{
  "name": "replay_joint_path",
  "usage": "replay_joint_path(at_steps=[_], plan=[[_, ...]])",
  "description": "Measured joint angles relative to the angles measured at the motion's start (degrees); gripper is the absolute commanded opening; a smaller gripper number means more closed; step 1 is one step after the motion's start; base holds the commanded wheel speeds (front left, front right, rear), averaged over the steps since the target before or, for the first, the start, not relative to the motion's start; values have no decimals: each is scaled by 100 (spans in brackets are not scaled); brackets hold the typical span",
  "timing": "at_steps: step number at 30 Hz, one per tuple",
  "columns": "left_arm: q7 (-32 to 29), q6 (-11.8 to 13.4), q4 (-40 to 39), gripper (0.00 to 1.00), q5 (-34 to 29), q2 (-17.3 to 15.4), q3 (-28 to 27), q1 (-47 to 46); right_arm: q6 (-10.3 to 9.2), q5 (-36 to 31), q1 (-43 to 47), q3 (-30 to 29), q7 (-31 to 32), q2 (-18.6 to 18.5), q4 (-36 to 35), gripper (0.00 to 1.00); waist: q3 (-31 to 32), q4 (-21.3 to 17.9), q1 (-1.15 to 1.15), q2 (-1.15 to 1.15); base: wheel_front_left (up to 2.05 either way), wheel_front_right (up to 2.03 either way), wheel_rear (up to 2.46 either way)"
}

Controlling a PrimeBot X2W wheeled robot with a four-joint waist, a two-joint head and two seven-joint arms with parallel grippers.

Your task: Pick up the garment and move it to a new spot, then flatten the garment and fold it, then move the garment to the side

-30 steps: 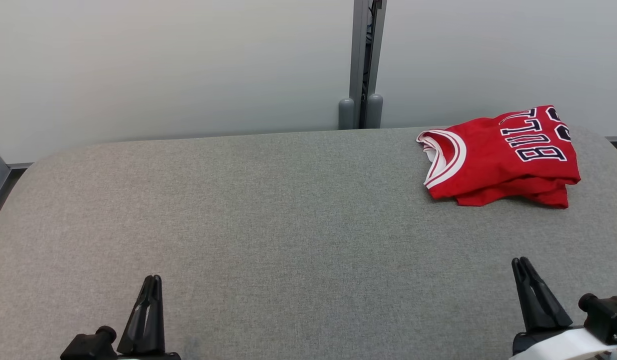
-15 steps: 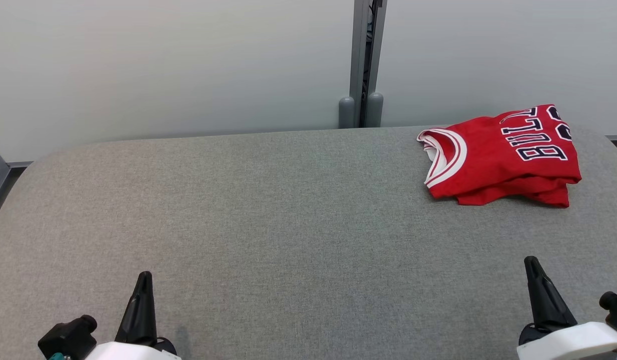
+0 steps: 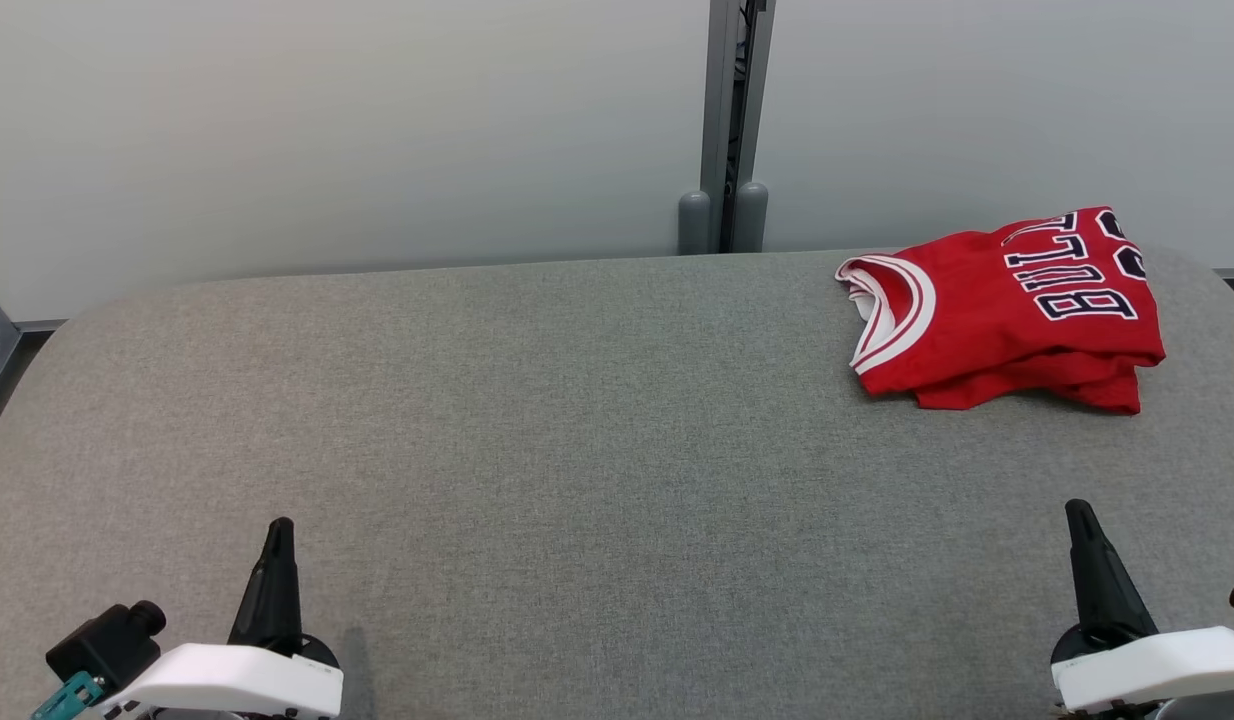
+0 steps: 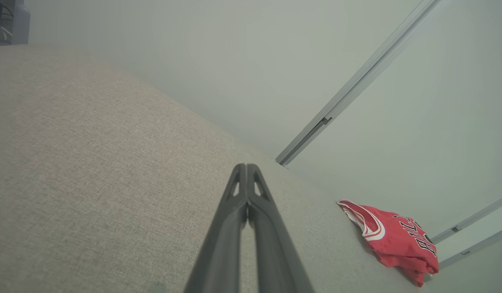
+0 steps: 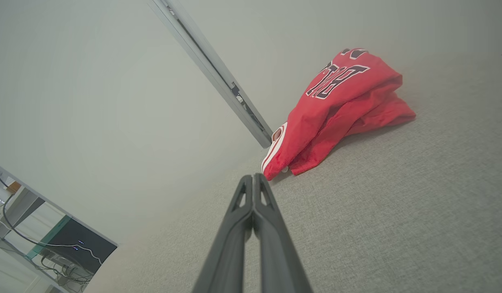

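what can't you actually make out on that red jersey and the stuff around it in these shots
Head view: the jersey is folded over, hiding its lower layers; its lettering runs over the far fold.
Left wrist view: the lettering is too small to read.
Right wrist view: the equipment at lower left is too small to identify.
Head view: the bottom edge cuts off everything behind the left gripper and right gripper.
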State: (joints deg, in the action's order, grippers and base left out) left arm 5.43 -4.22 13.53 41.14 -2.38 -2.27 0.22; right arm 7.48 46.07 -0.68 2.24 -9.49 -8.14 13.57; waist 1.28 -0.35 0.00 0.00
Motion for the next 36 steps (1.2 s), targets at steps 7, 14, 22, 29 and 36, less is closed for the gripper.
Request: replay_joint_path(at_steps=[7,14,22,29,36], plan=[[-191,-26,124,0,534,-2,-54,-171,-1,483,-25,-86,118,58,-2,0,-10,3,0,0,0,0,0],[-363,-59,212,0,1011,-7,-101,-328,-1,940,-85,-174,204,101,-3,0,-20,5,0,0,0,0,0],[-544,-82,343,0,1549,-10,-159,-473,-1,1433,-119,-253,311,165,-7,0,-31,7,0,0,0,0,0],[-699,-125,430,0,1964,-14,-204,-639,-1,1822,-148,-341,403,214,-11,0,-41,10,0,0,0,0,0],[-844,-135,520,0,2360,-16,-240,-770,-2,2196,-226,-390,486,254,-16,0,-51,12,0,0,0,0,0]])
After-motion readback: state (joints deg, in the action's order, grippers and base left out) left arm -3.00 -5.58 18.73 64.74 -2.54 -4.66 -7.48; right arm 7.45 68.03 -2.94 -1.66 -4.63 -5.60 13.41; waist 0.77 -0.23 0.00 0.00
